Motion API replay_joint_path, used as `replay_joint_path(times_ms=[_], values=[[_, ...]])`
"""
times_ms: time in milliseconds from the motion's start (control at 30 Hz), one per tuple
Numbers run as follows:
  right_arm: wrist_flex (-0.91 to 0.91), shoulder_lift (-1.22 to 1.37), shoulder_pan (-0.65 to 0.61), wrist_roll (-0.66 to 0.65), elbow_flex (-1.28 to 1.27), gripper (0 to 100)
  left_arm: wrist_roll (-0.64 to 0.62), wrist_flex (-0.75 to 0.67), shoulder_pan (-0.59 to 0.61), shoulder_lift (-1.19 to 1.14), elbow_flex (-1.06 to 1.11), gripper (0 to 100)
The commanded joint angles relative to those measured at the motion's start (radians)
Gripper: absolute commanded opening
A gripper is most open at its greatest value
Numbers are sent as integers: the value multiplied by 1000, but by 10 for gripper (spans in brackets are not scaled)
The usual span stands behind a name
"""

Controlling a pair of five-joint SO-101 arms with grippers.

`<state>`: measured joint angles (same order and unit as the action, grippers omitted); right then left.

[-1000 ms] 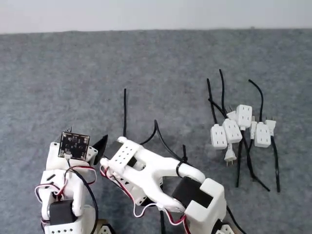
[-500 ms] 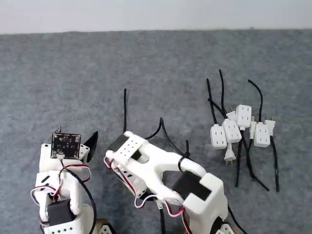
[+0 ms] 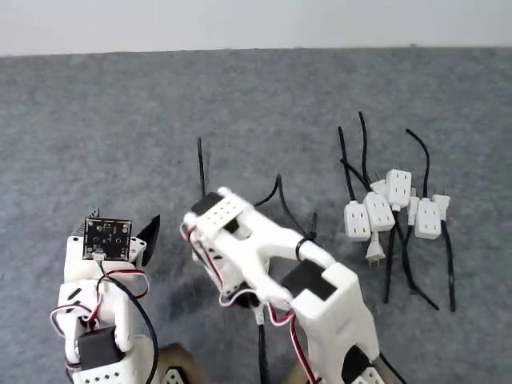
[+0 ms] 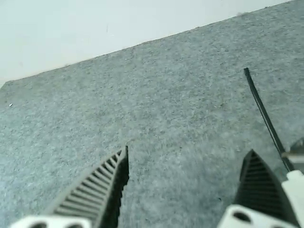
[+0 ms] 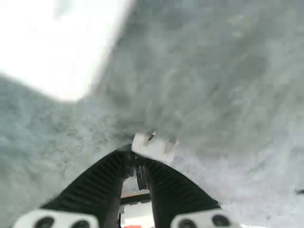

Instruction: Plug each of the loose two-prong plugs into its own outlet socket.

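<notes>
Pinching a white two-prong plug (image 5: 154, 146) at the tips of the right claw (image 5: 137, 165), fingers closed tight on it, prongs aiming away over the grey table (image 3: 112, 112). Holding the left claw (image 4: 185, 185) spread wide with nothing between its fingers, raised over the table beside a black cord (image 4: 263, 114). Showing the white outlet sockets (image 3: 380, 212) bunched with tangled cords at the table's right, well apart from both claws.

R tool (image 5: 137, 161) + plug (image 5: 153, 146) farther fwd.
</notes>
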<state>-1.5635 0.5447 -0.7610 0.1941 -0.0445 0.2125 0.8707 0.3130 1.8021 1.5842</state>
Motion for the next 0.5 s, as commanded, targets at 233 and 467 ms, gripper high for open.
replay_joint_path(times_ms=[233, 467], values=[[1, 25, 128, -117, 265, 9, -20, -31, 6, 15, -39, 355], [-99, 25, 130, -121, 425, 9, -20, -29, 5, 15, -39, 355]])
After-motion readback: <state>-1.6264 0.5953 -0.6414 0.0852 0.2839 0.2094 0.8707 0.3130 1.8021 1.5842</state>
